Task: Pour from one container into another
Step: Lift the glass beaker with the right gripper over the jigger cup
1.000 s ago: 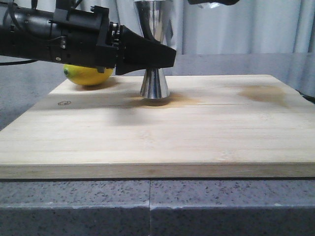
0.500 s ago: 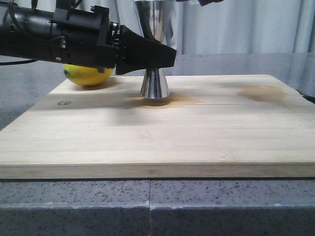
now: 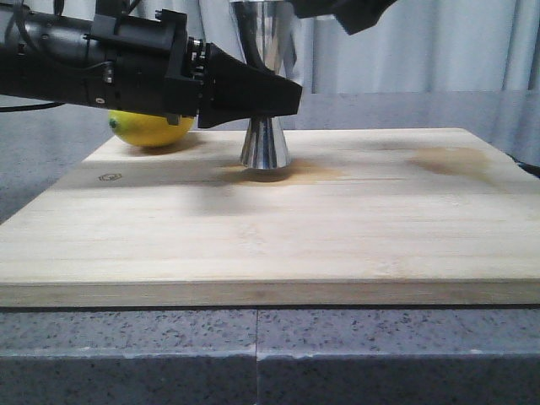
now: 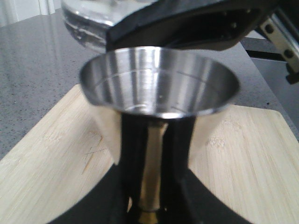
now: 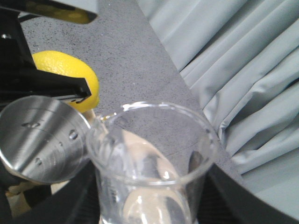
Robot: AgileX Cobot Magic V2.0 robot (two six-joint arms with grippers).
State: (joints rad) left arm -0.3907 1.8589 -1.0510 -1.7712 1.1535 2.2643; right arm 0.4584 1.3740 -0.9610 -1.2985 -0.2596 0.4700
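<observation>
The steel jigger [image 3: 265, 145] stands upright on the wooden board [image 3: 270, 245]. My left gripper [image 3: 268, 99] is shut on its narrow waist. In the left wrist view the jigger's open cup [image 4: 159, 86] fills the middle, and the dark fingers [image 4: 133, 154] clamp the gold-banded waist. The clear glass beaker [image 5: 154, 158] is held in my right gripper [image 5: 150, 205], shut on it. The beaker's pouring lip sits right at the rim of the jigger [image 5: 42, 140], which has a few droplets inside. In the front view only the right gripper's dark underside [image 3: 346, 13] shows, above the jigger.
A yellow lemon [image 3: 152, 128] lies at the board's back left corner, behind my left arm. Brownish stains mark the board around the jigger's base and at the far right [image 3: 447, 160]. Grey curtains hang behind, and a speckled counter surrounds the board.
My right gripper has moved sideways and turned, further into the top of the front view, above the jigger. The left arm and the jigger have not moved.
</observation>
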